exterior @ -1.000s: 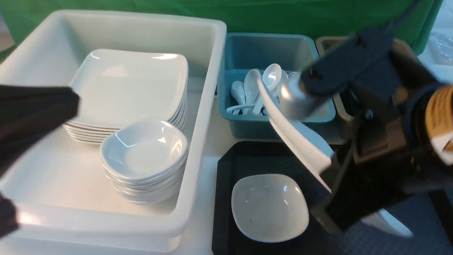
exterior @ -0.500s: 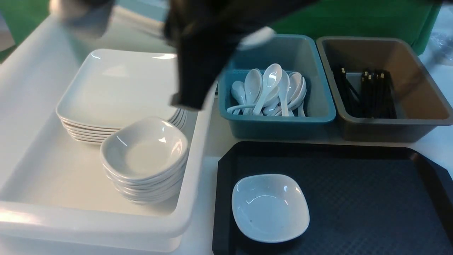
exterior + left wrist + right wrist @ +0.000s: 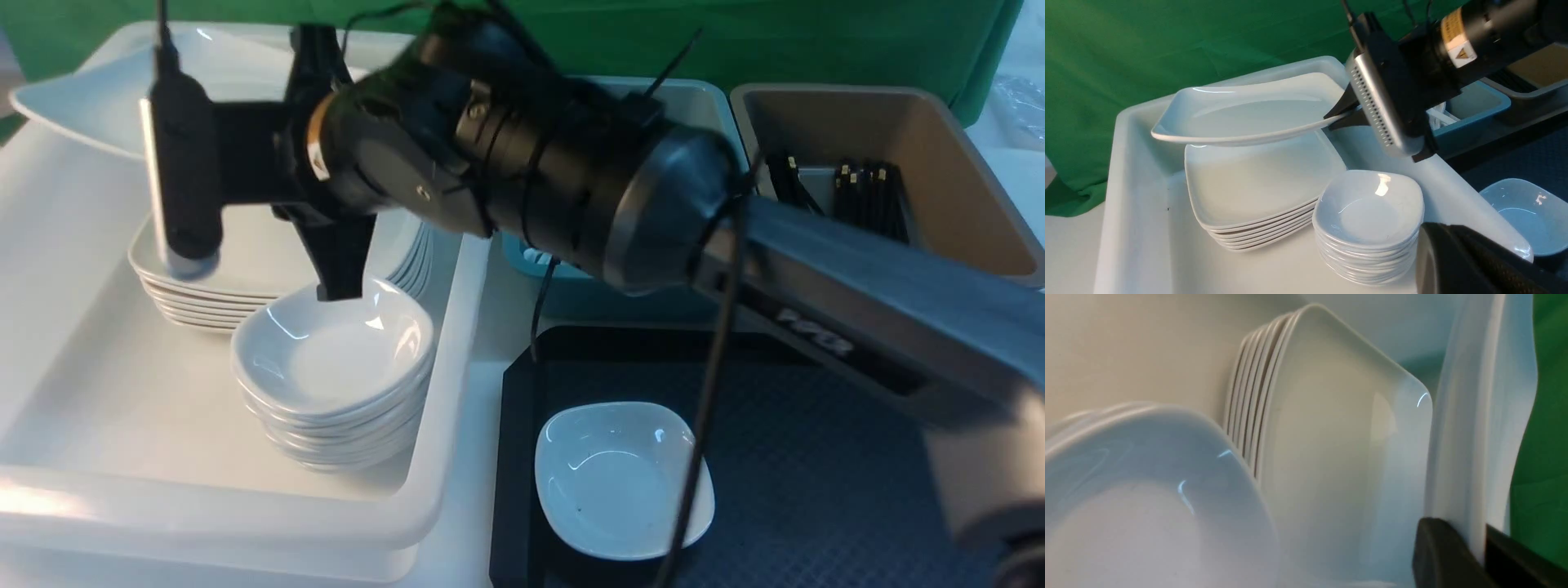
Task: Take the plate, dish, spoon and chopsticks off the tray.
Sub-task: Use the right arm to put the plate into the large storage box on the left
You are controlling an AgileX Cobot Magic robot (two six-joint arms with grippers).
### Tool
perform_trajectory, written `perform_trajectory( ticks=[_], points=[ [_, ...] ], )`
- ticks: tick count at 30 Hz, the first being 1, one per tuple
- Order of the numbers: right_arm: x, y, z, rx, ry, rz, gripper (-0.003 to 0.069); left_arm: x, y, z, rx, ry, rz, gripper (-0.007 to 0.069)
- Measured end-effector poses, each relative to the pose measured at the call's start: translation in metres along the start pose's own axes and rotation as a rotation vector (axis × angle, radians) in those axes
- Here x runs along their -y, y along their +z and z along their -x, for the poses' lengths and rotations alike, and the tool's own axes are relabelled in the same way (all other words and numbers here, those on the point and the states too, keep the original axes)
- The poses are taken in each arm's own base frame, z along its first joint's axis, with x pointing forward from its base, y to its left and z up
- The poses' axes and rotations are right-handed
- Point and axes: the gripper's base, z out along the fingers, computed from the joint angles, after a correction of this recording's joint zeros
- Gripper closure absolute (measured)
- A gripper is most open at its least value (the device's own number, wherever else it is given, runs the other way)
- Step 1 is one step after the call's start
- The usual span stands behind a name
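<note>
You hold the plate (image 3: 1249, 110) pinched by its rim in the right gripper (image 3: 1338, 118), with the plate stack (image 3: 1257, 183) just below it; next, probably, lower it flat and release.

Right claw (image 3: 1340, 118) pinched tight; left claw (image 3: 1453, 253) closed.

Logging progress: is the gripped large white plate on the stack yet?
Not yet: the large white plate hangs above the stacked white plates, gap visible, edge pinched by the right gripper.

One tray (image 3: 800, 490), one tub (image 3: 122, 408), two bins (image 3: 939, 147).
</note>
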Motion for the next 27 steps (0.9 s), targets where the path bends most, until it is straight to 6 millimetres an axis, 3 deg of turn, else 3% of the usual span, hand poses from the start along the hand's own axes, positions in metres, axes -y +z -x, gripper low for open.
perform_trajectory(
  ticks=[1, 6, 20, 24, 27],
  points=[
    [-0.003, 0.012, -0.006, 0.002, -0.003, 0.002, 0.0603, 0.000, 0.000, 0.000, -0.001, 0.000, 0.000, 0.0619],
    [-0.012, 0.034, -0.023, -0.025, -0.008, 0.029, 0.0603, 0.000, 0.000, -0.001, -0.008, -0.002, -0.001, 0.0619],
    [-0.021, 0.053, -0.039, -0.057, -0.151, 0.066, 0.0599, 0.003, 0.000, -0.001, -0.008, -0.022, -0.030, 0.0619],
    [-0.017, 0.055, -0.045, -0.056, -0.125, 0.043, 0.0551, 0.003, 0.000, -0.001, -0.008, -0.027, -0.038, 0.0619],
    [-0.013, 0.055, -0.044, -0.041, -0.093, 0.014, 0.0443, 0.005, 0.000, -0.001, -0.008, -0.036, -0.051, 0.0619]
  ],
)
